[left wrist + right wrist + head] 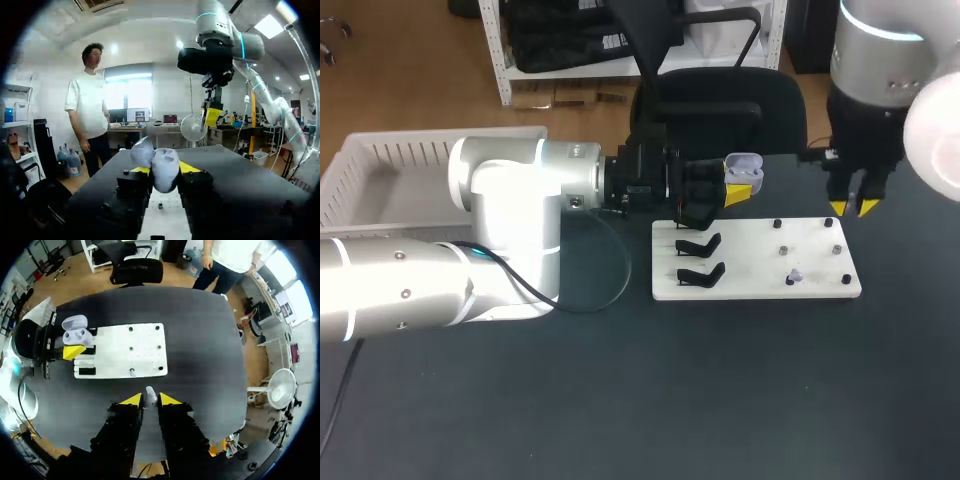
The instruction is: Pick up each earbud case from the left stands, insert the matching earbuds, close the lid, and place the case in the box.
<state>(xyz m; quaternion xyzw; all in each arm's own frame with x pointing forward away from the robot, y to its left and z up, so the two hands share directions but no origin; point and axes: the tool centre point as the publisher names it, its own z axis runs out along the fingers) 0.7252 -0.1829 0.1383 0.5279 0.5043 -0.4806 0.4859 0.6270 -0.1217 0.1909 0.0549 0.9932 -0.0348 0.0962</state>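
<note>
In the head view, the white slatted box (380, 160) stands at the far left of the tabletop (720, 400), partly behind our left arm (510, 210). That arm lies across the tabletop from the left with its wrist turned level. The left fingers (733, 195) are clamped on the earbud case (744, 168), which is held above the far-left corner of the white board (760, 262), over the black stands (700, 258). The case is pale, rounded and has its lid open; we cannot tell what its sockets hold. Our right arm (875, 60) hangs straight down beyond the board's far right corner, with the right fingers (840, 207) close together. In the left wrist view, the left fingers (187, 166) grip the case (166, 170) from both sides, with its lid (142, 152) tilted open. The other arm's yellow tips (212, 116) hang ahead of it. In the right wrist view, the right fingers (135, 400) are clamped on a small white earbud (150, 395) above bare tabletop just beside the board (125, 347). The open case (76, 330) shows two hollows.
</note>
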